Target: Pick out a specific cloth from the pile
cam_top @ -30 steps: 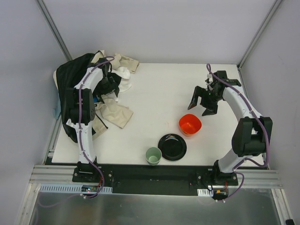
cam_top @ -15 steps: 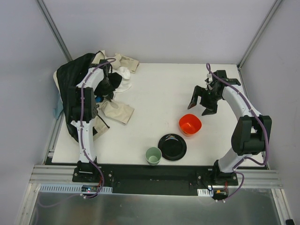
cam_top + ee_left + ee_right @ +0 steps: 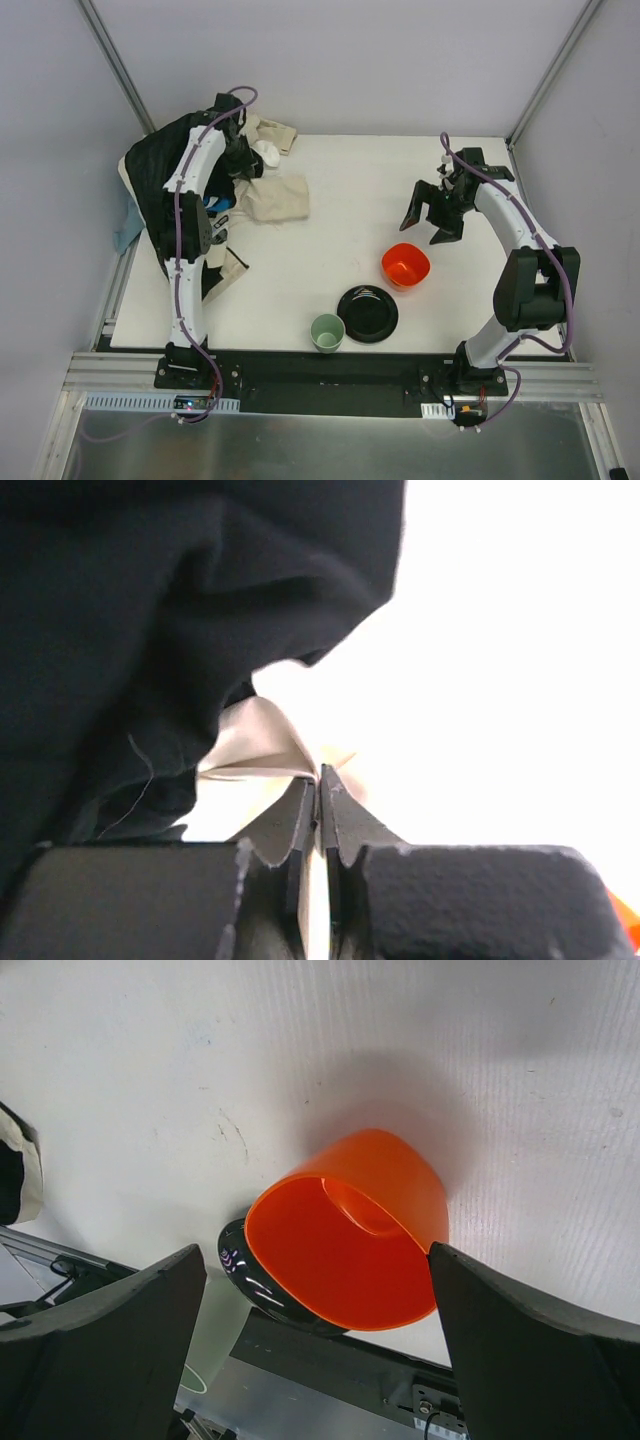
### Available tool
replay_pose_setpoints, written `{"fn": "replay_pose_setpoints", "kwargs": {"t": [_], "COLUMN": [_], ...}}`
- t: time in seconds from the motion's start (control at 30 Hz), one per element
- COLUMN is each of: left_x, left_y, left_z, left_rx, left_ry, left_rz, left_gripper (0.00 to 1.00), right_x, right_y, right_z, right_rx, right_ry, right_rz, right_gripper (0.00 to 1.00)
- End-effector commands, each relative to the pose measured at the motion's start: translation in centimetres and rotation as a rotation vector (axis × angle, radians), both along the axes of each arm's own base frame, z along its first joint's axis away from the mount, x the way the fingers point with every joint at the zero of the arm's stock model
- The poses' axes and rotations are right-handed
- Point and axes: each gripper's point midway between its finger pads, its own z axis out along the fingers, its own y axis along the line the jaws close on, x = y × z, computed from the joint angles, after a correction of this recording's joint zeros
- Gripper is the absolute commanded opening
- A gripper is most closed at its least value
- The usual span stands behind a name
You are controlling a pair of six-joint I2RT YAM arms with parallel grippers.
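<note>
The orange-red cloth is hidden. The pile (image 3: 165, 185) lies at the table's far left: a large black fabric (image 3: 120, 630) with beige, white and teal pieces. My left gripper (image 3: 243, 168) hangs over the pile's right side, shut (image 3: 320, 776) on a fold of beige fabric (image 3: 255, 745). That beige fabric (image 3: 280, 198) trails from the gripper onto the table to the right of the pile. My right gripper (image 3: 437, 215) hovers open at the right, just beyond the orange bowl (image 3: 405, 265), with nothing between its fingers (image 3: 315, 1260).
The rigid orange bowl (image 3: 350, 1235) stands beside a black plate (image 3: 367, 313) and a pale green cup (image 3: 327, 332) near the front edge. Another beige piece (image 3: 275, 135) and a white piece (image 3: 266, 153) lie at the back of the pile. Enclosure walls stand close on both sides.
My left gripper closed on the beige fabric, then rose toward the back, dragging it along the pile's right side. The right arm has not moved.
</note>
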Motion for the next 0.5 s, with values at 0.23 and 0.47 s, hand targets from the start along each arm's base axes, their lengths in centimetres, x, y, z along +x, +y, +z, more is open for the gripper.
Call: {"fn": "replay_pose_setpoints", "kwargs": {"t": [0.23, 0.47], "left_x": [4.6, 3.6], "left_y": [0.6, 10.5], "left_z": [20.5, 26.4], "left_rx": [-0.095, 0.001], "left_ry": [-0.58, -0.729], "left_rz": [-0.02, 0.239], "left_gripper": [0.0, 0.0], "right_x": [0.8, 1.4], "right_y": [0.4, 1.5], "right_z": [2.2, 3.1], "right_rx": [0.013, 0.022], "right_ry": [-0.048, -0.074], "right_rz": [0.024, 0.054], "right_gripper": [0.96, 0.96]}}
